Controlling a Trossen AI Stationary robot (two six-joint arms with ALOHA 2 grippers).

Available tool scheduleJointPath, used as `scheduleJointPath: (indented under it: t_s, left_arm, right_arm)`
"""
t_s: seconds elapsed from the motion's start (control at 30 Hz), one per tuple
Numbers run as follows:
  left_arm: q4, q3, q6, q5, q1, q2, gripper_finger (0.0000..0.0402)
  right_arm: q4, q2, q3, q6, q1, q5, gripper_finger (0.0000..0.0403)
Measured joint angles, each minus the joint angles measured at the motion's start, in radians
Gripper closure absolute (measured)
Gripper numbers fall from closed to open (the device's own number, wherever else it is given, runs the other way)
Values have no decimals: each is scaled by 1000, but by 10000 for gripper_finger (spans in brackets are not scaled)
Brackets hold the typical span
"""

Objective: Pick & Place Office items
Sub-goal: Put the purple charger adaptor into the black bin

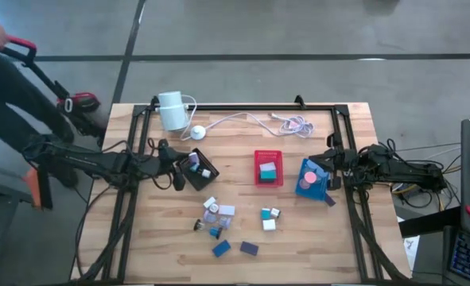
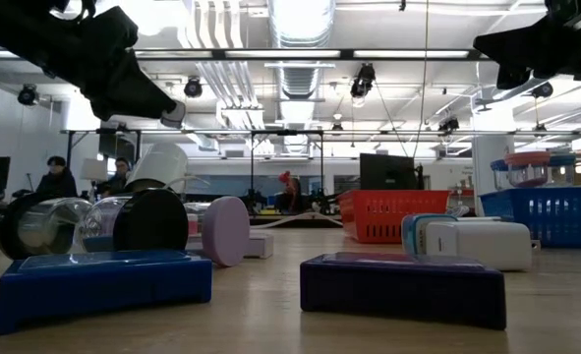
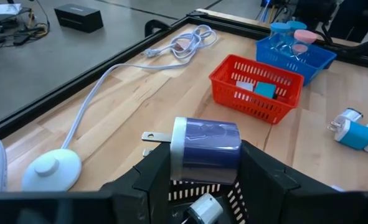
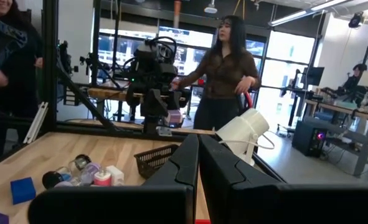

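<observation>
One purple plug adapter clenched in my left gripper over the black tray; shallow hold, so it could slip sideways and miss.

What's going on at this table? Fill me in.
The left gripper holds a purple plug adapter over the black tray. The right gripper is shut and empty, waiting by the blue tray. The red tray already holds pieces; more office items lie loose on the table.

Overhead, table-level, two wrist-mounted views.
</observation>
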Motion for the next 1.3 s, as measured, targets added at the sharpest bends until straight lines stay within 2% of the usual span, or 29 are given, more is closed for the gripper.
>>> scheduleJointPath:
  t_s: [0.37,0.57,1.17,1.3]
  left_arm:
    - [-14,35,-12,25,3,2,247]
    - [-147,32,-129,37,5,37,247]
    - [-176,37,-223,91,95,305,247]
    - [-169,55,-224,156,112,350,247]
  right_arm:
    - [0,0,0,-20,0,0,394]
    - [0,1,0,-2,0,0,394]
    - [0,0,0,4,0,0,394]
    - [0,0,0,4,0,0,394]
